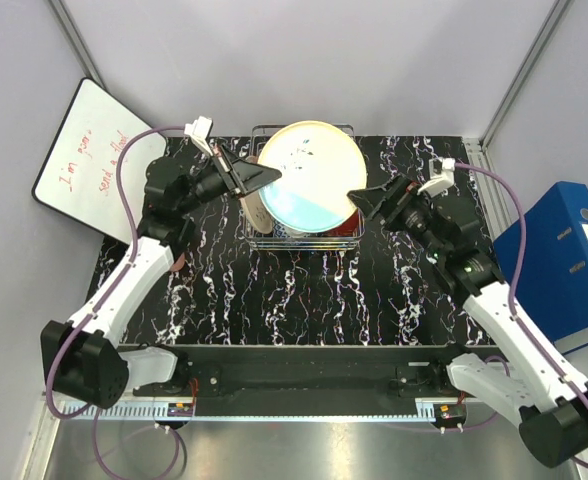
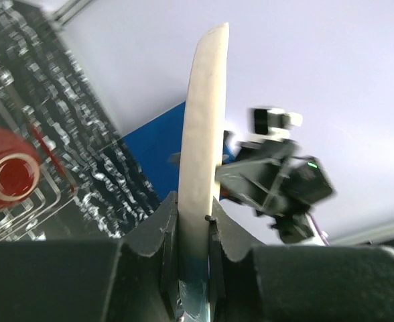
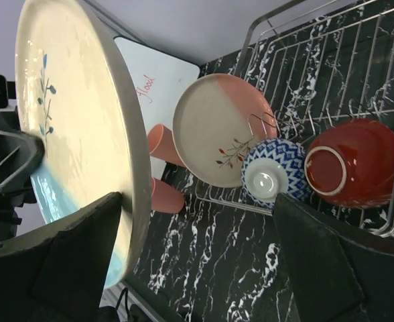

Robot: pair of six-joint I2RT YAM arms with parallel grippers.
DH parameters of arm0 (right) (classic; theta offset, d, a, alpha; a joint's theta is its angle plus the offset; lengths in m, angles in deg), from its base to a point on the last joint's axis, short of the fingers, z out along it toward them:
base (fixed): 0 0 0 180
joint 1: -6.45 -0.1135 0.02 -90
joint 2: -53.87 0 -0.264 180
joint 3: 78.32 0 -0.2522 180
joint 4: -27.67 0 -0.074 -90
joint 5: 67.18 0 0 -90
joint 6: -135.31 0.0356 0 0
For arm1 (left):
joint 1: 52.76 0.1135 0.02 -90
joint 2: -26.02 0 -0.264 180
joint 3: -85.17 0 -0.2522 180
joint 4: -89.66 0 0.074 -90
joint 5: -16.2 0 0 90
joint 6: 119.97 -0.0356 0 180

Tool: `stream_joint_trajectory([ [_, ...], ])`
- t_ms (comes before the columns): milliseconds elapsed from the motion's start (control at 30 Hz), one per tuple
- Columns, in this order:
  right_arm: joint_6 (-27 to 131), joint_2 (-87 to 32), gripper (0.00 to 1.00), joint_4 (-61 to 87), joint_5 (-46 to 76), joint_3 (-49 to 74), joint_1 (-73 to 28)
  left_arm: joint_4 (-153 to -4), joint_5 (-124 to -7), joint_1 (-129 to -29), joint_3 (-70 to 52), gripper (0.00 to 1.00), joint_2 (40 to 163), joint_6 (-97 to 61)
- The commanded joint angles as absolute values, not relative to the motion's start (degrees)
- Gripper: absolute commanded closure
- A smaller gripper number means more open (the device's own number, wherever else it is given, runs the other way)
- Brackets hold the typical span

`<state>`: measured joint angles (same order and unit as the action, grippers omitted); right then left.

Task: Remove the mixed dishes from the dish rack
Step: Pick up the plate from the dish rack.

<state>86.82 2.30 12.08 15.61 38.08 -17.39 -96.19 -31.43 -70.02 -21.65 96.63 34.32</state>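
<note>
**Item:** large round cream plate with blue-glazed edge and blue sprig pattern [image 1: 309,175].

**Location:** in the air above the rectangular silver wire-grid dish rack [image 1: 258,236], which stands on the black marbled tabletop [image 1: 274,300].

**Hold:** left pincer [image 1: 266,178] clamped on the blue part of the rim. Right pincer [image 1: 358,200] is spread wide at the opposite rim and grips nothing.

**Hazards:**
- One narrow pinch carries a wide disc, so the plate could swivel or slide out.
- The right pincer could nudge the rim, or close off-centre, and lever the plate loose.
- A drop would likely land on the crockery below: the cream plate with pink edge [image 3: 220,131], blue-white patterned bowl [image 3: 277,171], glossy red bowl [image 3: 354,164] and two salmon-pink tumbler cups [image 3: 163,144].

**Orientation:**
- The plate is round, so it has no true long axis.
- It spans from the left pincer towards the right one.
- The decorated face is tilted upward.
- It appears edge-on in the left wrist view.
</note>
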Motion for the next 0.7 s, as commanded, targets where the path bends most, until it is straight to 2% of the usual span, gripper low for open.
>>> stream_joint_trajectory([
  [0,89.9,-1.1,0.02,23.6,8.2,38.6,-17.1,-110.2,-28.5,-69.8,-21.6,1.00,92.5,38.8],
  [133,90.3,-3.3,0.04,28.3,6.4,38.2,-17.1,-110.7,-28.2,-69.8,-22.6,1.00,92.4,38.8],
  [233,90.4,-5.5,0.09,29.7,4.5,36.9,-17.1,-111.4,-28.0,-69.9,-23.0,1.00,92.7,39.0],
  [267,90.4,-6.9,0.18,30.5,3.8,36.7,-17.2,-111.4,-27.8,-69.9,-22.9,1.00,92.9,39.0],
  [333,91.4,-8.3,0.29,32.9,1.7,36.4,-17.2,-111.6,-27.8,-70.1,-23.0,1.00,93.5,39.0],
  [367,92.2,-9.6,0.41,33.5,1.2,36.2,-17.2,-111.8,-27.8,-70.1,-23.2,1.00,93.7,39.1],
  [467,93.2,-11.0,0.63,35.8,-0.7,36.1,-17.1,-112.8,-27.7,-70.3,-23.7,1.00,94.0,39.5],
  [500,93.9,-11.3,0.77,36.1,-1.3,36.2,-17.1,-112.8,-27.8,-70.3,-23.7,1.00,94.1,39.6],
  [567,94.1,-11.6,1.00,36.4,-1.5,36.4,-17.1,-112.7,-27.7,-70.3,-23.7,1.00,94.5,39.5],
  [667,94.0,-11.6,1.00,36.1,-2.3,36.2,-17.1,-112.4,-27.3,-70.3,-23.2,1.00,95.4,39.3],
])
